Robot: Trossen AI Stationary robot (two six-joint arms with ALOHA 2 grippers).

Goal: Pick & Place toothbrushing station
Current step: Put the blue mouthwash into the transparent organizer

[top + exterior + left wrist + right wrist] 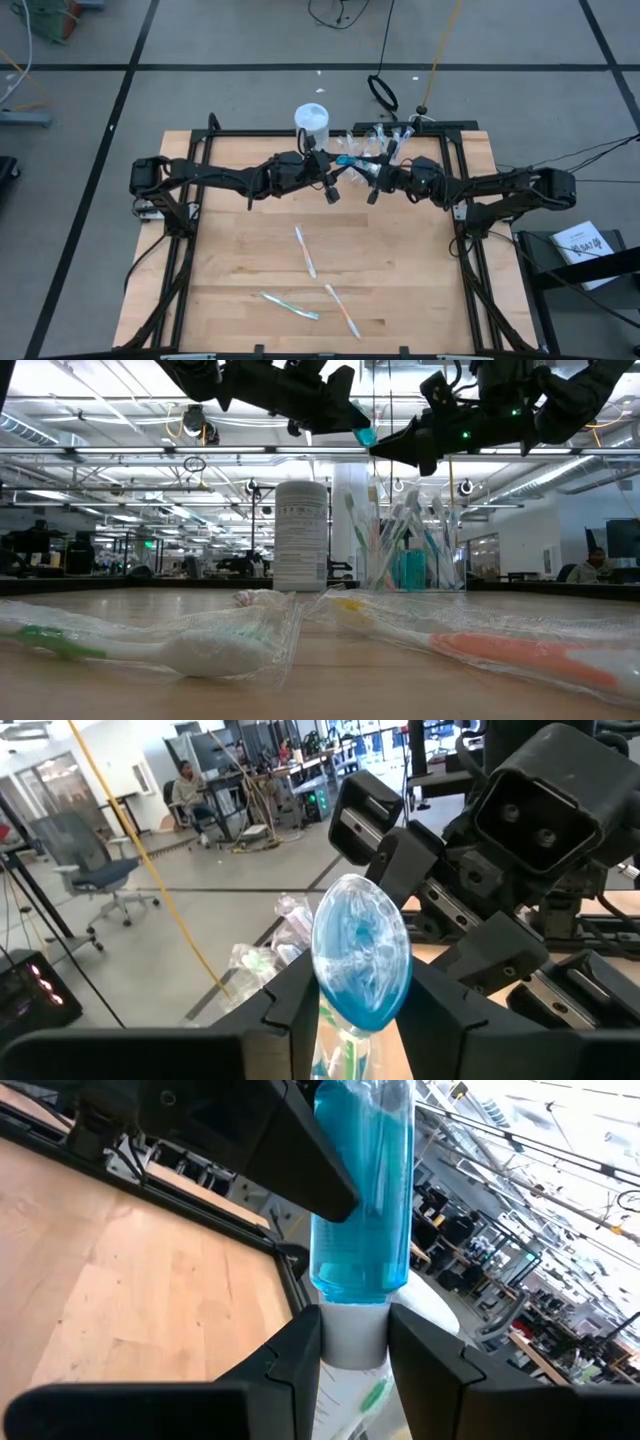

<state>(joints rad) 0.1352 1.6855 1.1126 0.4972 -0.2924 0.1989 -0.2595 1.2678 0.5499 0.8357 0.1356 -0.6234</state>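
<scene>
A small clear bottle of blue liquid with a white cap is held in the air between my two grippers, above the table's far middle. My left gripper [360,1020] comes from the left and is shut on the blue end. My right gripper [355,1345] comes from the right and is shut on the white part [355,1335] just below the blue. Behind them a clear cup [405,555] holds several toothbrushes upright. Three more wrapped toothbrushes [305,250] [290,305] [343,310] lie flat on the wood. My left gripper pinches the bottom end of the blue bottle between its two fingers, reaching in level from the table's left. The bottle is clear of the table. My right gripper pinches the bottle's white cap between its two fingers, right below the blue part. It comes in about level from the table's right, facing the left gripper. The blue end sticks out past its fingertips.
A white canister [312,120] stands on the far edge left of the cup. The dark arm frames [190,200] [465,215] run along both sides of the wooden table [240,270]. In the room beyond, a person sits at a desk [185,785].
</scene>
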